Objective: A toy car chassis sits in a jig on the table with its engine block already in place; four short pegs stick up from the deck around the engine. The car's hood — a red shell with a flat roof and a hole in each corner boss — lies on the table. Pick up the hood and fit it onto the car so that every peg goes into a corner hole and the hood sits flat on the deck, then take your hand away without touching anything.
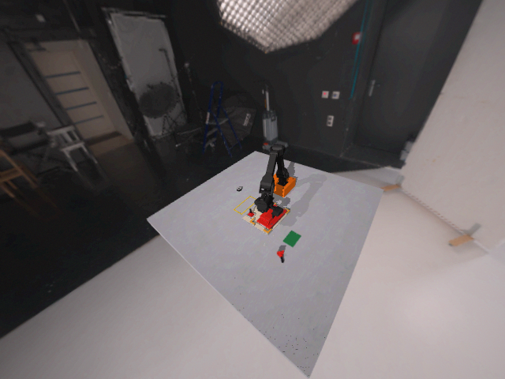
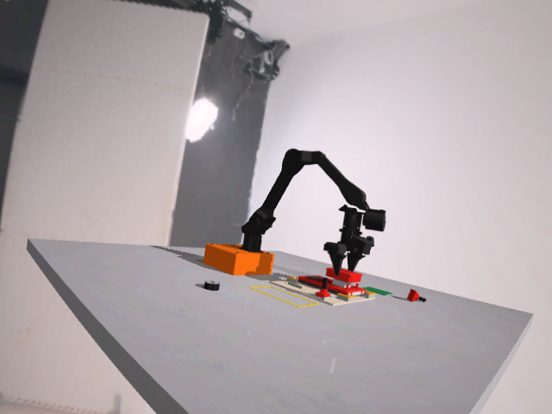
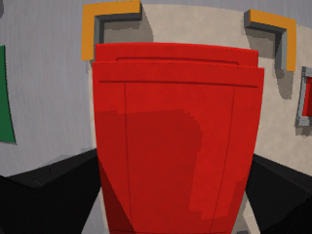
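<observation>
A: Where was the hood?
B: The end effector (image 1: 278, 210) (image 2: 344, 272) (image 3: 175, 153) had the red hood (image 1: 267, 216) (image 2: 343, 274) (image 3: 166, 136) gripped, one finger per side. Roof up.
A: Seated?
B: No. Exterior view had a gap between hood and chassis (image 1: 281, 215) (image 2: 311, 281), engine block (image 2: 341, 282) showing in it. Peg/hole alignment: couldn't tell.
A: Surface?
B: Grey tabletop (image 1: 245, 260) (image 2: 245, 348) (image 3: 49, 88), faint streaks. Below the end effector: beige jig (image 1: 248, 218) (image 2: 332, 303) (image 3: 195, 19), orange-topped corner brackets, chassis in it. Near it, at the jig's side, a red part with a black post (image 1: 250, 213) (image 2: 323, 292), upright. Past that, a yellow outline (image 1: 242, 203) (image 2: 274, 297).
A: Other side?
B: Green patch (image 1: 292, 238) (image 2: 378, 291) (image 3: 6, 97) near the jig. Farther from the end effector, a red piece with a black stem (image 1: 280, 253) (image 2: 413, 295), lying over. Small black round part (image 1: 239, 189) (image 2: 212, 285) well apart, beyond the outline. Orange block (image 1: 288, 187) (image 2: 220, 258) under the arm's foot, back from the end effector.
A: Room?
B: Top view, well behind the end effector: dark walls, blue stepladder (image 1: 208, 118), dark door (image 1: 403, 81). Big gridded lamp (image 1: 285, 24) high above it. Exterior view: plain white wall (image 2: 401, 111) behind it, bright light (image 2: 203, 119) off past the arm.
</observation>
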Robot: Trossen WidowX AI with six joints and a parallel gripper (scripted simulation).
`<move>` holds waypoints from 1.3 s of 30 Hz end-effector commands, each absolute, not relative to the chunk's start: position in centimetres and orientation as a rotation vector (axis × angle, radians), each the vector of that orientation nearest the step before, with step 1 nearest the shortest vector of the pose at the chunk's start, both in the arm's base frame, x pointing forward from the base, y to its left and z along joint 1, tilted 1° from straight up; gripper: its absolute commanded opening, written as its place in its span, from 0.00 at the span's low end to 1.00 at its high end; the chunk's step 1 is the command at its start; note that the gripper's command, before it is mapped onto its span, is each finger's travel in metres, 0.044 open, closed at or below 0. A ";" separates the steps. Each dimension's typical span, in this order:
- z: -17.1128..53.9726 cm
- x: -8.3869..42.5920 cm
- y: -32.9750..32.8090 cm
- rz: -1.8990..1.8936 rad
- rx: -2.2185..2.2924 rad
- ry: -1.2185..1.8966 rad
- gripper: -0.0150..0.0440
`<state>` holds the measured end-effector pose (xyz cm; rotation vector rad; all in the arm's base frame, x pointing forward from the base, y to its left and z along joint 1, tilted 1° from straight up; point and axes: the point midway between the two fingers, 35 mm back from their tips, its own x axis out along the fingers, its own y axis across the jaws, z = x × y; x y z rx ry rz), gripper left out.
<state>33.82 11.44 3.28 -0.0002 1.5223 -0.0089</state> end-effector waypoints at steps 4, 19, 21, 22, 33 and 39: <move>3.2 33.9 11.4 -0.014 0.002 1.521 0.25; 3.2 33.9 11.3 -0.014 0.001 1.521 0.25; 3.1 33.9 11.3 -0.014 0.001 1.521 0.25; 3.1 33.9 11.3 -0.014 0.001 1.521 0.25; 2.5 33.9 11.3 -0.014 0.001 1.521 0.25; 2.2 33.9 11.3 -0.014 0.001 1.521 0.25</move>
